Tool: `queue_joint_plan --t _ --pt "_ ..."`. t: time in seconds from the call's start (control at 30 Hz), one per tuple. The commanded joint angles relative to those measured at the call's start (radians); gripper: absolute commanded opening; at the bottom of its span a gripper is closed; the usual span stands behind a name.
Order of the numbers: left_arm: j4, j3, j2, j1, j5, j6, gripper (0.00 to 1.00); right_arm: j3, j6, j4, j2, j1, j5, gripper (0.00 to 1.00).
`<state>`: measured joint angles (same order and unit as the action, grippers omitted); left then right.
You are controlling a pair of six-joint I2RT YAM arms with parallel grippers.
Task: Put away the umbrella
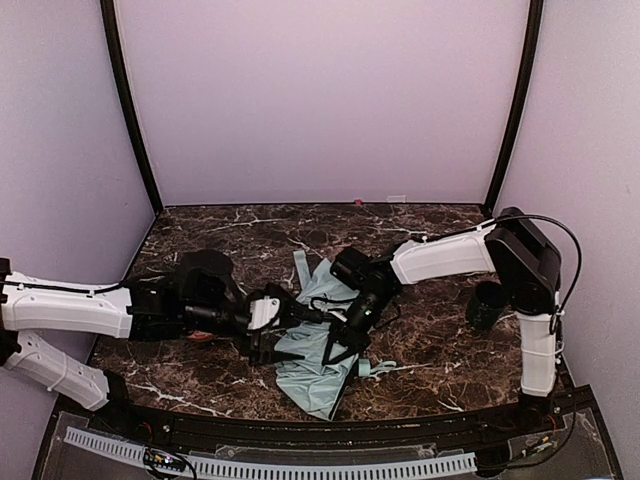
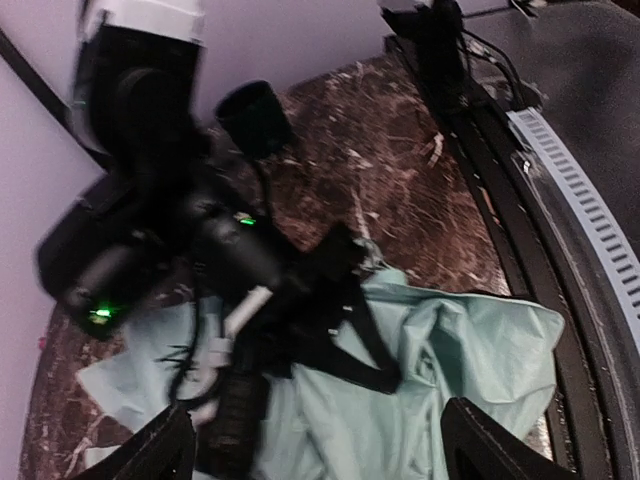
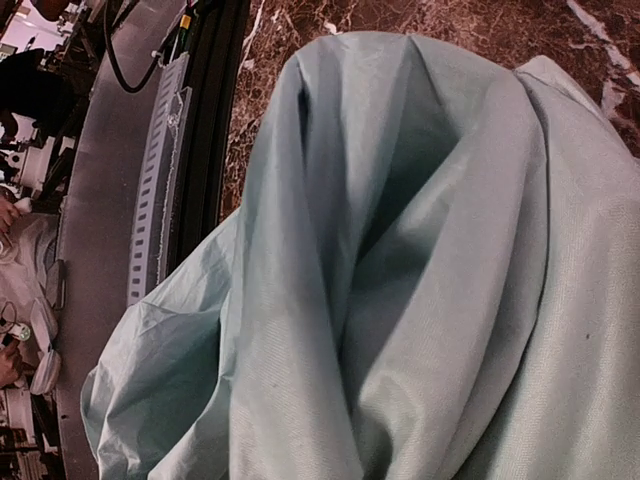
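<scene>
Mint-green fabric of the umbrella [image 1: 318,360] lies crumpled on the marble table [image 1: 430,365], at centre and toward the near edge. The left gripper [image 2: 318,425] hovers over its left side with jaws spread wide, holding nothing. The right gripper [image 1: 345,335] is closed at the fabric's right side; whether it pinches fabric cannot be told. A dark cup [image 1: 487,305] stands well apart at right.

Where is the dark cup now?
In the top view the dark cup stands on the table's right side, beside the right arm, apart from the umbrella.
</scene>
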<state>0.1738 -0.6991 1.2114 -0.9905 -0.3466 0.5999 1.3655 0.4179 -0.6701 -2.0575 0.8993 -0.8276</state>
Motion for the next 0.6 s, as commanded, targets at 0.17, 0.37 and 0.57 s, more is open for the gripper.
queue_joint_plan --t 0.17,0.37,0.57 --pt "0.044 0.038 0.258 -0.249 0.169 0.073 0.98 0.037 0.012 0.0 -0.084 -0.052 0.116 0.0" --pt "0.26 0.09 0.293 -0.254 0.388 0.099 0.74 0.03 0.012 0.002 -0.074 -0.052 0.099 0.0" --pt "0.279 0.087 0.311 -0.254 0.448 0.099 0.09 0.042 -0.007 -0.005 -0.061 -0.047 0.086 0.02"
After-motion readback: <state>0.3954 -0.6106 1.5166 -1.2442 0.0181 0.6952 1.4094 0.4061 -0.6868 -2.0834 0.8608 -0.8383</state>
